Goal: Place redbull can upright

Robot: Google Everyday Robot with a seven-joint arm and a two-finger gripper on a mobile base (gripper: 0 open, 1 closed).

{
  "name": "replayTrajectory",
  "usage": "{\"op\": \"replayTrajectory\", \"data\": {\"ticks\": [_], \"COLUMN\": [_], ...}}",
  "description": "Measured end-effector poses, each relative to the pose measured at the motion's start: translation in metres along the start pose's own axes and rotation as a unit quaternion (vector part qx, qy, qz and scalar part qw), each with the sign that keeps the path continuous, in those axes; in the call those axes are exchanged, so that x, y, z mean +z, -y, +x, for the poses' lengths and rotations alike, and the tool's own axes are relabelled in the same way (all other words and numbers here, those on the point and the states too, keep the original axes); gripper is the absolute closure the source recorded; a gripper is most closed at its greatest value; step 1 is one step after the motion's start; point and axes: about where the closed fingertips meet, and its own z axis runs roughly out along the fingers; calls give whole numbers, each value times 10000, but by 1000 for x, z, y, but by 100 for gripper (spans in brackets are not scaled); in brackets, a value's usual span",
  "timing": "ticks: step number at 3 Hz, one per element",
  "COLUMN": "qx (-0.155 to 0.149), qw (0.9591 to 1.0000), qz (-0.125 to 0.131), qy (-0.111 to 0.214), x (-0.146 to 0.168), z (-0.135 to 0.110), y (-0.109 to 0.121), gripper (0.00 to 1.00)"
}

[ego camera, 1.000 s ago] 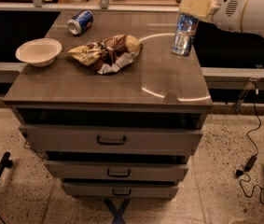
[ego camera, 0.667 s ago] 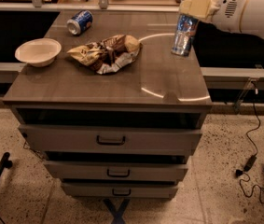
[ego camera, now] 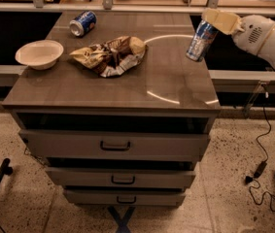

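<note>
The redbull can [ego camera: 199,40], slim with silver and blue panels, hangs tilted over the right edge of the brown cabinet top [ego camera: 127,86]. Its top leans right and its bottom points down-left, close to the surface. I cannot tell whether it touches. My gripper [ego camera: 211,22], with cream fingers [ego camera: 222,19] on a white arm coming in from the right, is shut on the can's upper end.
A shorter dark-blue can [ego camera: 82,23] lies on its side at the back left. A white bowl [ego camera: 39,54] sits at the left and a crumpled snack bag [ego camera: 110,55] in the middle. Drawers [ego camera: 115,144] are below, and a cable [ego camera: 261,144] lies on the floor at right.
The can was near upright over the table's right side. It now leans with its top to the right and has shifted slightly right and lower with the gripper.
</note>
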Motion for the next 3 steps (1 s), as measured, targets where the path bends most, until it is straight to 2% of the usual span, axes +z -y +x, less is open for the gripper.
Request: {"op": "replayTrajectory", "data": {"ticks": [1,2,3], "qx": [-414,-421,-1079], "qw": [9983,9983,9927], "qz": [347,342,482], "qy": [-223,-218,-242], "x": [15,15,15], "z": [14,15,7], "y": [30,30,23], "gripper": [100,100,100]}}
